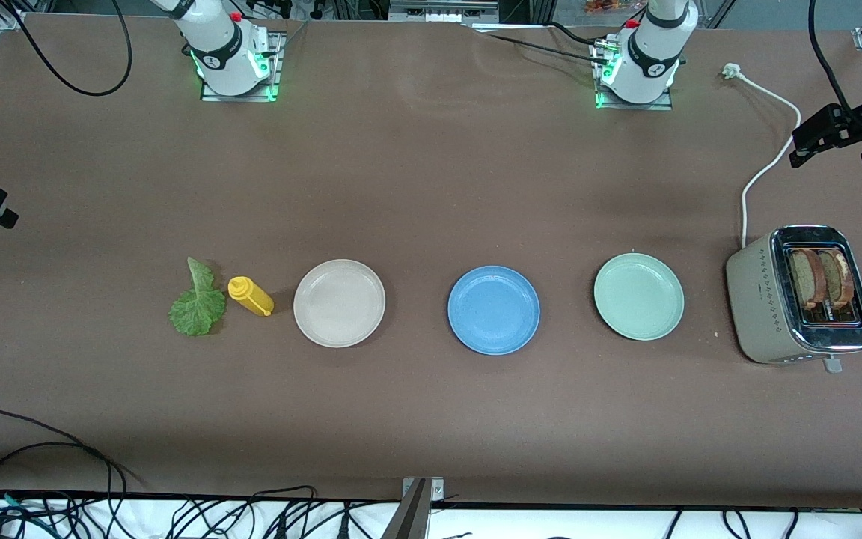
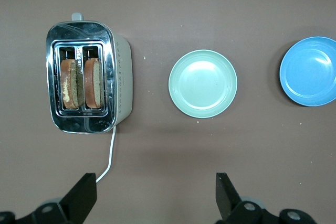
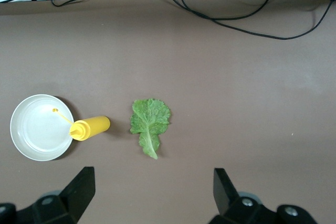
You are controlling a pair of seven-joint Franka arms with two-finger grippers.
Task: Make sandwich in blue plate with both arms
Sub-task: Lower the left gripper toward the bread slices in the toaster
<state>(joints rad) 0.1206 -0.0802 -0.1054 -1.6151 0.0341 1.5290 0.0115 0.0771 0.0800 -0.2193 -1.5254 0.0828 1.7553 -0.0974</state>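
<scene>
Toaster (image 2: 86, 74) top glossy chrome (sides matt beige); blue plate (image 1: 493, 309) smooth.

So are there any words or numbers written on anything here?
No words or numbers can be read.
Toaster: small marks on its side, too small to read.
Right arm's base and left arm's base: a small dark mark on each, too small to read.
</scene>
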